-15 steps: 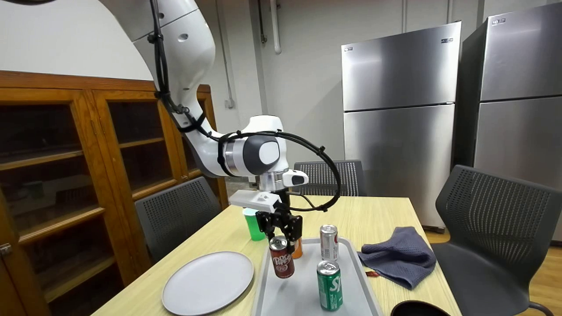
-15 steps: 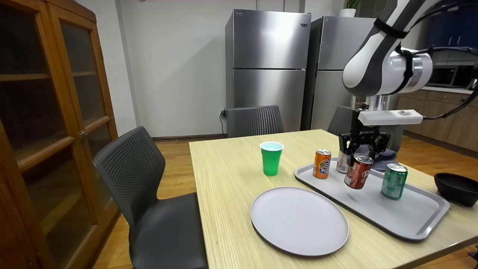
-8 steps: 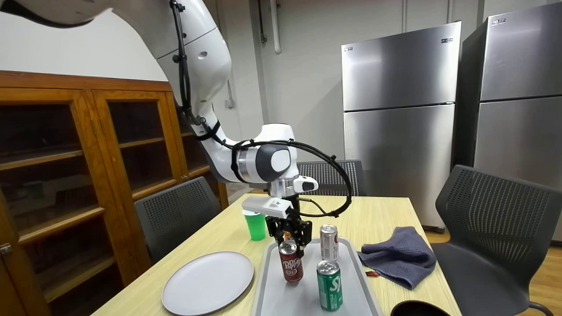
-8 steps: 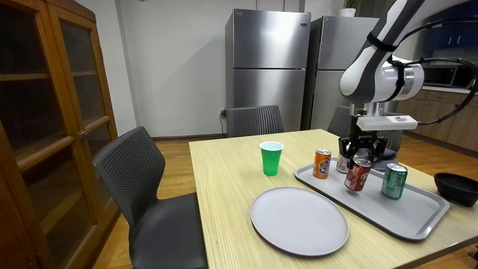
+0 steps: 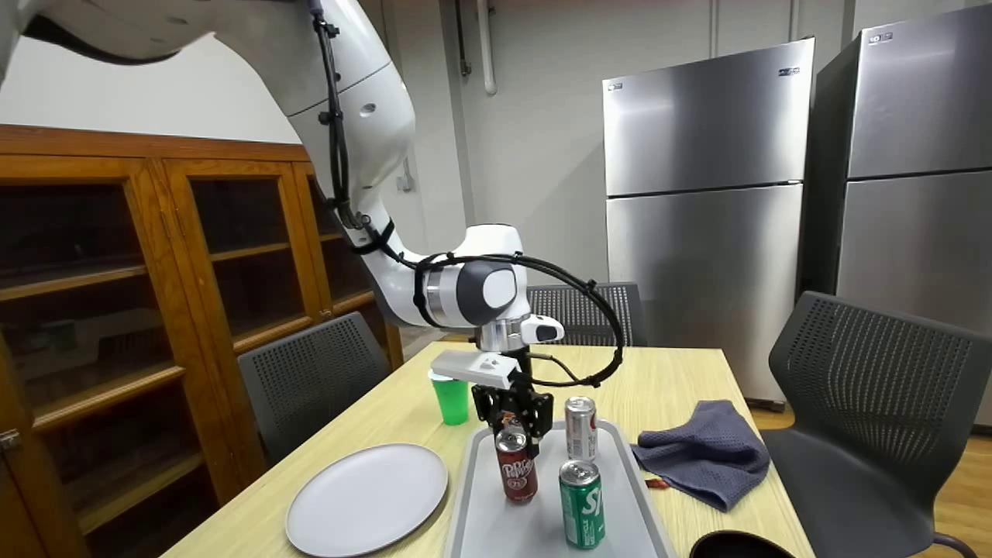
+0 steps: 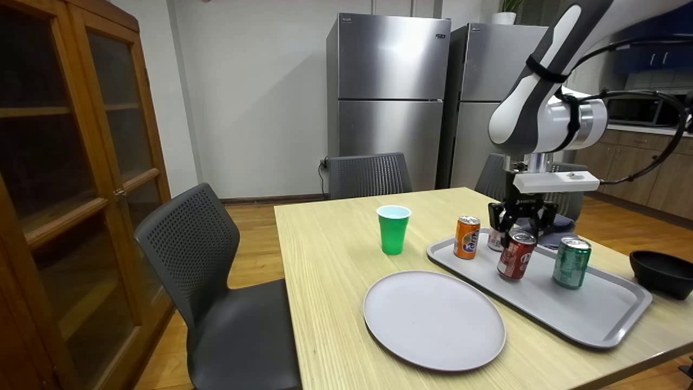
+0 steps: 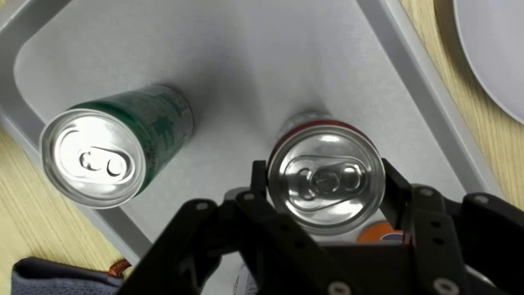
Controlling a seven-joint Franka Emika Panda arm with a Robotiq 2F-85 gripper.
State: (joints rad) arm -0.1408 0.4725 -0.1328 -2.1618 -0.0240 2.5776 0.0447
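A dark red Dr Pepper can (image 5: 518,471) is between the fingers of my gripper (image 7: 326,178), one finger pressed to each side near its top. It leans a little and its base is at or just above the grey tray (image 6: 584,311); contact is hard to tell. A green Sprite can (image 7: 96,157) stands on the tray beside it. An orange Fanta can (image 6: 466,238) and a silver can (image 5: 580,428) also stand there, close to the gripper. The Fanta can is mostly hidden behind the gripper in an exterior view.
On the light wooden table, a round grey plate (image 6: 433,322) lies beside the tray. A green cup (image 6: 393,230) stands behind the plate. Past the tray's other side are a crumpled blue-grey cloth (image 5: 705,457) and a black bowl (image 6: 663,273). Chairs surround the table.
My gripper has come down with the Dr Pepper can toward the tray and shifted slightly right in an exterior view. The grip is the same; the other cans have not moved.
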